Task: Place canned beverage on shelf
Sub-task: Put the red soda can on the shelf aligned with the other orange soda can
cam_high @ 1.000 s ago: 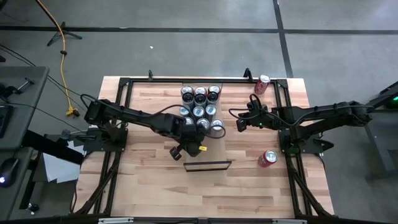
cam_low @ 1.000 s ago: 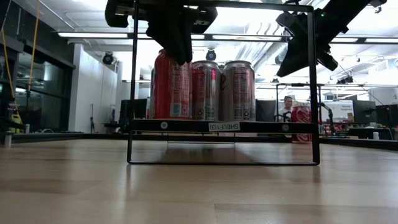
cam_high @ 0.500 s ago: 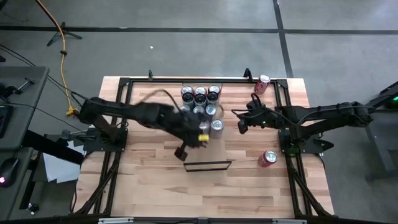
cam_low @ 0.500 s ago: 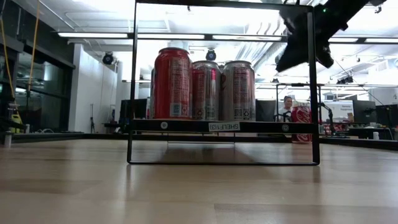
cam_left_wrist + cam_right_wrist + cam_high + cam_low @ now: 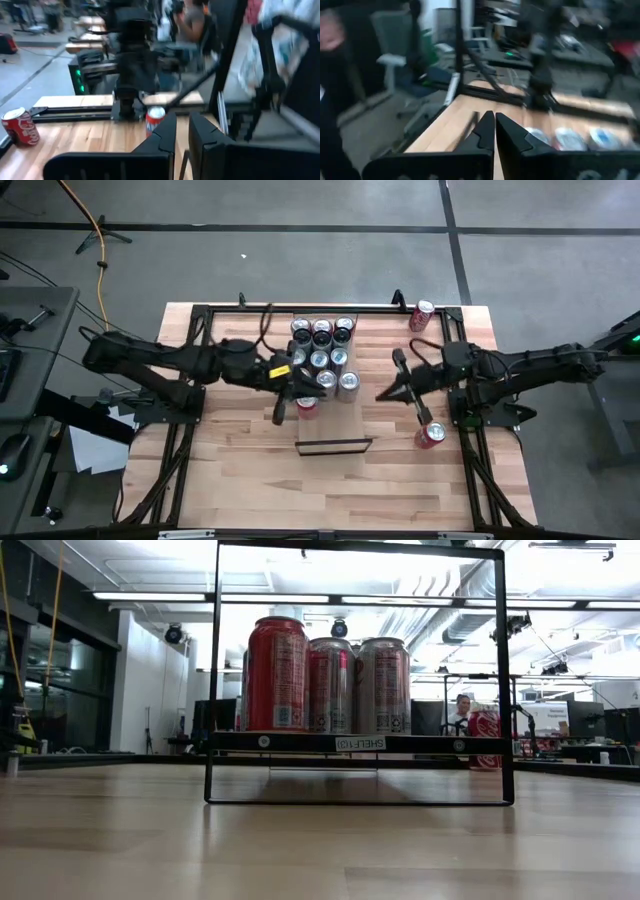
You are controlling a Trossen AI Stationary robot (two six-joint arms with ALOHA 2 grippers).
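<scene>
From table height the front cans (image 5: 330, 685) on the shelf (image 5: 358, 743) hide the rows behind them, both arms sit out of that picture, the right wrist's picture smears the can tops (image 5: 572, 138), and a distant person (image 5: 461, 712) stays too small to make out.

A tight cluster of cans (image 5: 322, 350) filled the far middle of the worktop (image 5: 240, 470), with the left gripper (image 5: 279, 408) just beside its near left corner. Bare board lay open between the cluster and the right gripper (image 5: 383, 396). A small black frame (image 5: 334, 446) stood nearer, with a red can (image 5: 431, 434) standing near the right gripper.
</scene>
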